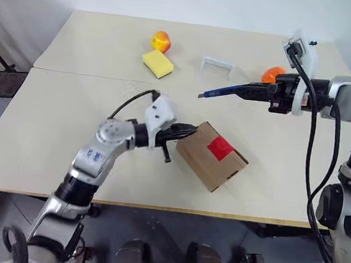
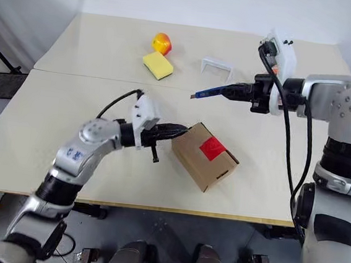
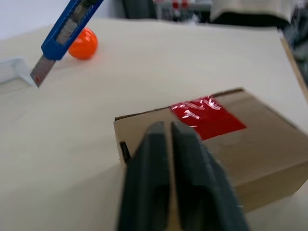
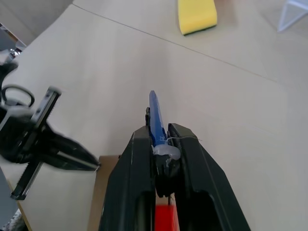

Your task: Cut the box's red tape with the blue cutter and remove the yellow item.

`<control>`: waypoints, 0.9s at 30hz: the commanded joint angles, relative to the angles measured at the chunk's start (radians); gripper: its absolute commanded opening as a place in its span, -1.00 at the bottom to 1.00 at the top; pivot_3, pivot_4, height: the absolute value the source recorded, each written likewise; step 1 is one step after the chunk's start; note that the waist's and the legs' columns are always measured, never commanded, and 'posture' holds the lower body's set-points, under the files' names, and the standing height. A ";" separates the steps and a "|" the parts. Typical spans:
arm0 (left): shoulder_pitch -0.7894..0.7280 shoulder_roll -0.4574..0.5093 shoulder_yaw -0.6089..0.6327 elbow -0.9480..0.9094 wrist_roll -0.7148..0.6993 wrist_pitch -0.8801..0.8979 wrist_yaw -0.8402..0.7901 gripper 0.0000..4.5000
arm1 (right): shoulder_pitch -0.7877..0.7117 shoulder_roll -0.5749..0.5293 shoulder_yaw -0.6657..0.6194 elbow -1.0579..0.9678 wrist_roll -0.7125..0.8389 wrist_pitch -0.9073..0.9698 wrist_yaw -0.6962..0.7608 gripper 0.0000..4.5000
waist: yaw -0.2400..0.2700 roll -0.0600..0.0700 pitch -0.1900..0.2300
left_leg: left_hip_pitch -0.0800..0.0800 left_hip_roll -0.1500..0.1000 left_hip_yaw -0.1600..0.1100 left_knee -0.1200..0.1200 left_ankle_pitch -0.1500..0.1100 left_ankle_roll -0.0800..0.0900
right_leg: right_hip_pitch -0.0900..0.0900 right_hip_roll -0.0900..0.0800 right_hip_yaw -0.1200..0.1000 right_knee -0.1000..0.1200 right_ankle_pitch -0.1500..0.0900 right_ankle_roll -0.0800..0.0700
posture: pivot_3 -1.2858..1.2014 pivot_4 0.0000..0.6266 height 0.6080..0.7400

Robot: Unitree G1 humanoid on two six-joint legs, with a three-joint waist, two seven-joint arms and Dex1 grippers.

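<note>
Your target is the small bright red square of tape (image 1: 220,149) across the flap seam of the small brown cardboard box (image 1: 211,157), which sits nearer the front edge of the pale tabletop (image 1: 64,127), a little toward the right-hand end, skewed to that edge. The seal looks uncut.

Your right gripper (image 1: 258,90) is clamped around the slim blue pen-shaped cutter (image 1: 223,91), tip pointing toward the left end and hanging in the air above and behind the box, well clear of the tape. I'd say the step in hand is bringing the blade down: tilt the tip onto the seam line and draw along it with light pressure, so you split tape and not cardboard.

Your left gripper (image 1: 186,131) has its fingers pressed together, empty, tips at the box's left corner; whether they touch it I cannot tell. Use it to brace the box against sliding, and keep it out of the blade's path.

The box's flaps are down, so its contents are hidden; the yellow item is presumably inside.

Toward the back edge lie a rectangular yellow sponge (image 1: 157,63), a yellow-red apple (image 1: 162,41), a small white bracket-shaped stand (image 1: 217,64) and an orange ball (image 1: 272,73).
</note>
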 commanded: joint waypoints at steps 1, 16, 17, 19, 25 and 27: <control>-0.083 -0.003 -0.058 0.074 0.044 0.021 -0.068 -1.00 | 0.038 -0.025 -0.055 -0.104 0.025 0.036 -0.038 -0.93 | 0.000 0.000 0.000 | 0.000 0.000 0.000 0.000 0.000 0.000 | 0.000 0.000 0.000 0.000 0.000 0.000 | 0.03 -0.52 1.00; -0.221 -0.036 -0.160 0.214 0.118 0.193 -0.192 -1.00 | 0.173 -0.057 -0.023 -0.247 0.056 0.074 -0.108 -0.93 | 0.000 0.000 0.000 | -0.002 0.000 0.005 0.001 0.000 0.000 | -0.001 0.000 0.000 0.000 0.000 0.000 | 0.03 -0.52 1.00; -0.223 -0.038 -0.159 0.217 0.119 0.195 -0.194 -1.00 | 0.176 -0.058 -0.024 -0.249 0.060 0.075 -0.110 -0.93 | 0.001 0.000 0.000 | -0.002 0.000 0.005 0.001 0.000 0.000 | -0.001 0.000 0.000 0.000 0.000 0.000 | 0.03 -0.52 1.00; -0.223 -0.040 -0.155 0.217 0.120 0.197 -0.197 -1.00 | 0.181 -0.064 -0.022 -0.259 0.069 0.076 -0.112 -0.93 | 0.001 0.000 0.000 | -0.002 0.000 0.005 0.001 0.000 0.000 | -0.001 0.000 0.000 0.000 0.000 0.000 | 0.03 -0.52 1.00; -0.223 -0.041 -0.152 0.220 0.120 0.210 -0.200 -1.00 | 0.193 -0.097 -0.012 -0.268 0.091 0.076 -0.115 -0.93 | 0.001 0.000 0.000 | -0.002 0.000 0.004 0.001 0.000 0.000 | -0.001 0.000 0.000 0.000 0.000 0.000 | 0.03 -0.52 1.00; -0.222 -0.041 -0.151 0.220 0.118 0.217 -0.201 -1.00 | 0.200 -0.116 0.000 -0.277 0.102 0.076 -0.110 -0.93 | 0.002 0.000 0.000 | -0.002 0.000 0.004 0.001 0.000 0.000 | -0.001 0.000 0.000 0.000 0.000 0.000 | 0.03 -0.52 1.00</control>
